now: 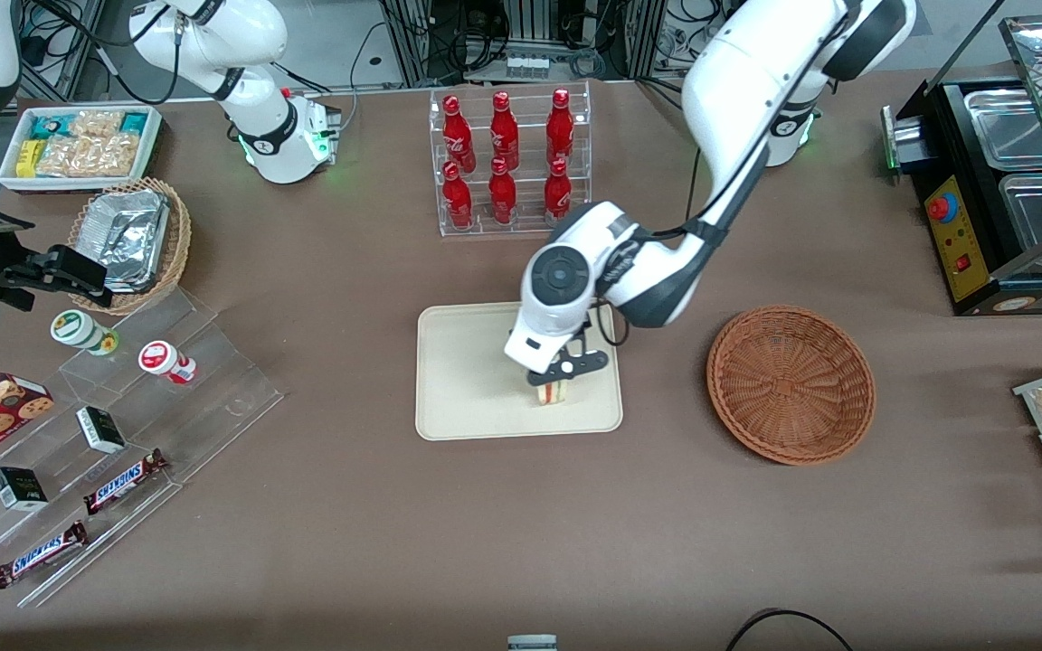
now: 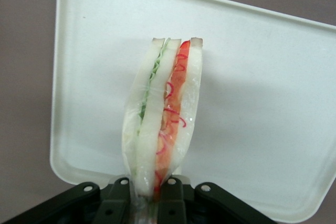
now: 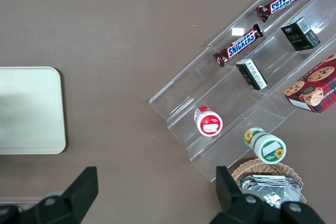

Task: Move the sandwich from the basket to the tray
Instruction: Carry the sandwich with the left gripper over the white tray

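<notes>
The sandwich [image 2: 163,114] is pinched at one end between the fingers [image 2: 170,200] of the left arm's gripper [image 1: 560,382], its wrapped slices of white bread standing on edge with a green layer and a red-orange layer showing along the cut face. It is over the cream tray [image 1: 467,380], at the part of the tray nearest the front camera and toward the working arm's end; whether it touches the tray surface cannot be told. The reddish-brown wicker basket [image 1: 790,383] sits on the brown table [image 1: 394,524] beside the tray, toward the working arm's end, apart from it and with nothing in it. Farther from the front camera than the tray stands a clear rack of red bottles [image 1: 507,161].
</notes>
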Controlling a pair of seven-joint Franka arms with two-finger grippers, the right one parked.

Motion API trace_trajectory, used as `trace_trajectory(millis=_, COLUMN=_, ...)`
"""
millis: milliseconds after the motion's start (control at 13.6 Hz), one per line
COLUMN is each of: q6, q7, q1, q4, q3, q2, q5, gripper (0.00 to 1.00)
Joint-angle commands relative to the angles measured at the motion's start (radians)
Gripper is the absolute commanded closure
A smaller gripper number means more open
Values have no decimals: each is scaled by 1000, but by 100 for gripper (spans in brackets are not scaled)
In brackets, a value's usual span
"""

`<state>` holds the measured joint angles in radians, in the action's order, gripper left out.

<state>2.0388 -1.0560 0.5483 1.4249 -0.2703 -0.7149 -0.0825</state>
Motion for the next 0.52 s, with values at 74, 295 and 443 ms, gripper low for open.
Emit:
trace_trajectory(millis=74, q6=-12, q7=-94, q1=73, q4=-112, q3=14, q2=-89, q5=-77, gripper=100)
trace_trajectory(millis=295, q6=-6, q7=-142, q1=94, q4=-135, q3=14, q2=-116, q5=-105, gripper=100)
trace_trajectory(millis=443, q6=-6, q7=-160, q1=99, q4=-141, q3=16, q2=-129, q5=-105, gripper=100)
